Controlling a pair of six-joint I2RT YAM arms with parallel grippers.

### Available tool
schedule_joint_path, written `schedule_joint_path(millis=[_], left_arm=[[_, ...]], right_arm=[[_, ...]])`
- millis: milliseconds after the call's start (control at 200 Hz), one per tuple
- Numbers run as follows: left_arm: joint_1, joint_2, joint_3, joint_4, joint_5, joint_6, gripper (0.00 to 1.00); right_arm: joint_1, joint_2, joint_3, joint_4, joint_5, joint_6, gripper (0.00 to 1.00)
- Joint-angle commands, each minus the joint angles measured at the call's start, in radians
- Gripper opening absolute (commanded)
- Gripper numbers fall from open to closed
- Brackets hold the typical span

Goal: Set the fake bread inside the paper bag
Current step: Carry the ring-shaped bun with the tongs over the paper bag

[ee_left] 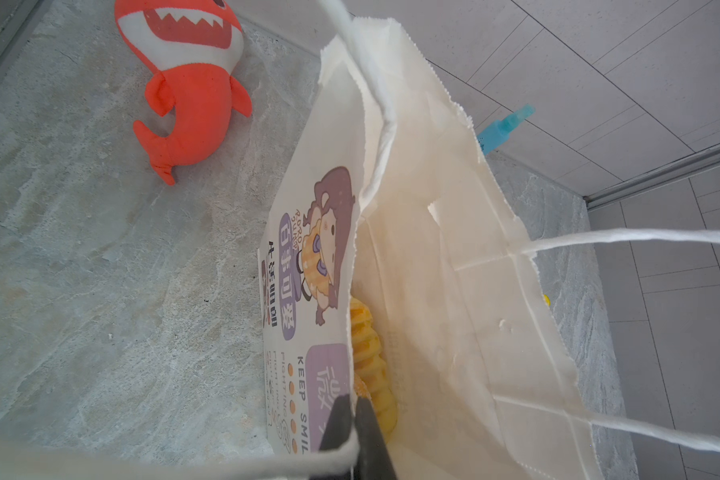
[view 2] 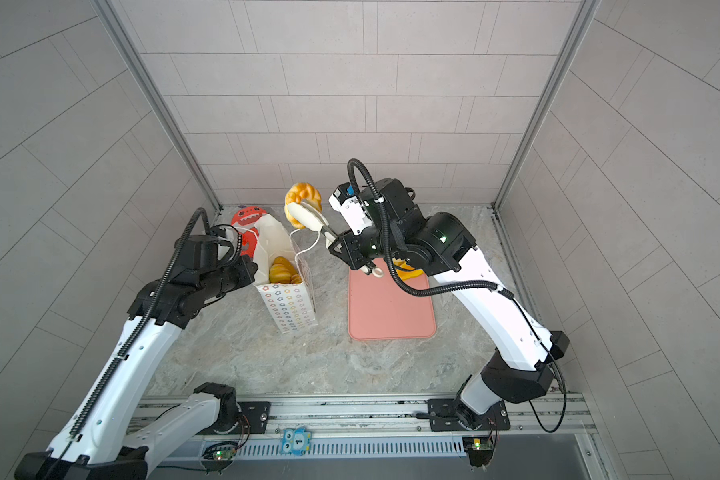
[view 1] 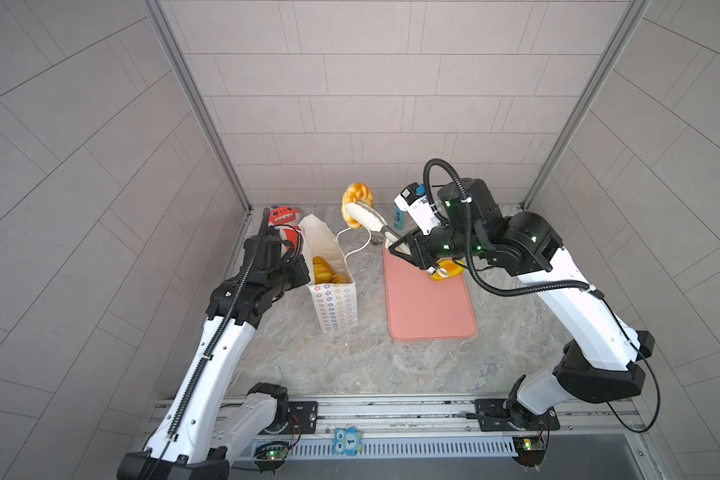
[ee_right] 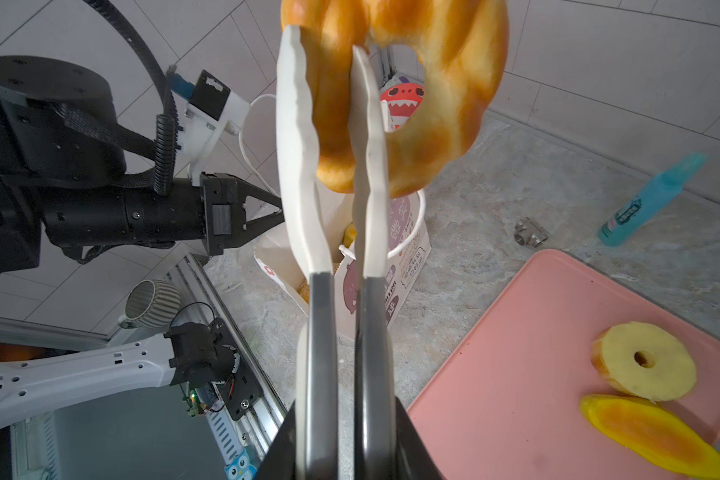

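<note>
Two claws share this: the left claw point(ee_left: 352, 415) pinches the paper bag point(view 1: 335, 305) open by its rim, the right claw point(ee_right: 346, 444) squeezes tongs point(view 1: 371, 218) clamping the braided ring point(view 1: 360, 194) aloft nearby, which should hang squarely over the mouth before release.

Braided bread ring point(view 2: 305, 192) in white tongs point(view 2: 308, 220), near paper bag point(view 2: 288, 308)

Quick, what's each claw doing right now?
Left gripper: shut, pinching the paper bag wall.
Right gripper: shut on the tongs, which clamp the braided bread ring.
</note>
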Motion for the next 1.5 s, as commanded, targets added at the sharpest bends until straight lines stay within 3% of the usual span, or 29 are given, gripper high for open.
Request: schedule_joint_path(millis=[0,610,1491], left_arm=[[0.005,-0.007,0.018,-0.029,-0.013,0.006,0.06],[0.006,-0.014,0.020,-0.034,-0.015,0.006,0.06],[0.005,-0.023,0.009,-0.036,-0.018,0.004,0.06]], right_arm=[[0.021,0.013,0.045,0.065,-0.047,0.014,0.29],[0.045,0.116,0.053,0.149,-0.172,0.087,0.29],[0.045,0.231,0.066,0.146,-0.189,0.083,0.28]])
